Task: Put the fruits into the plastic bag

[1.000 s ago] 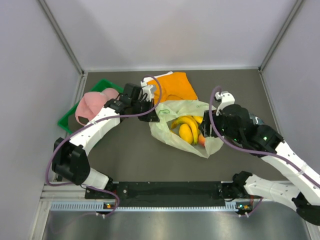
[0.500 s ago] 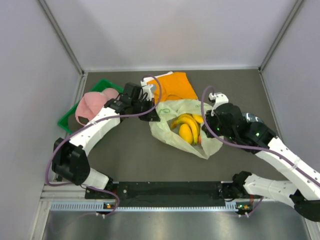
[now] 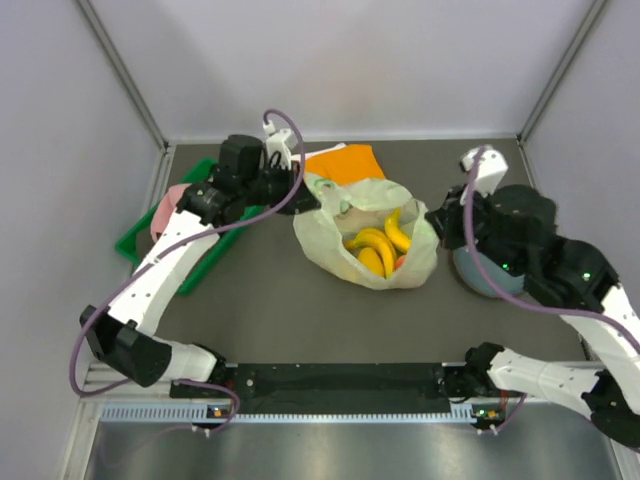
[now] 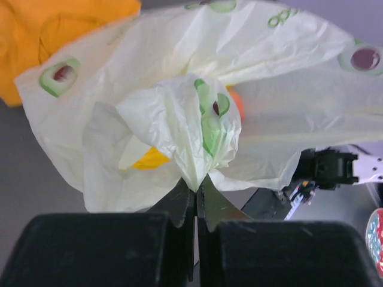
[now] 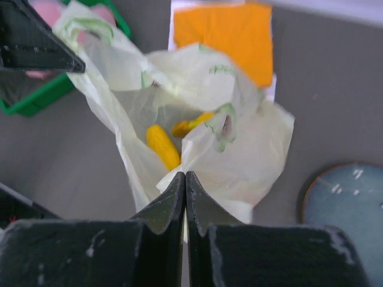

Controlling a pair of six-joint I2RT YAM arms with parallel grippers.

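The plastic bag [image 3: 330,245], pale green with avocado prints, sits mid-table with its mouth held open from both sides. Yellow bananas [image 3: 375,247] lie inside it, with something orange beside them. My left gripper [image 3: 303,192] is shut on the bag's left rim; in the left wrist view its tips [image 4: 195,186] pinch a gathered fold of the bag [image 4: 179,119]. My right gripper [image 3: 436,222] is shut on the right rim; in the right wrist view its tips [image 5: 185,177] clamp the bag's edge [image 5: 209,161], with the bananas [image 5: 161,146] showing just beyond.
An orange cloth [image 3: 347,164] lies behind the bag. A blue-grey plate [image 3: 474,277] sits at the right, partly under my right arm. At the left a green tray [image 3: 137,243] holds a pink cap [image 3: 165,205]. Grey walls enclose the table.
The right gripper has closed on the bag's right rim and drawn it right and up. The left gripper has lifted its rim back and up. The bag's mouth now stands wider.
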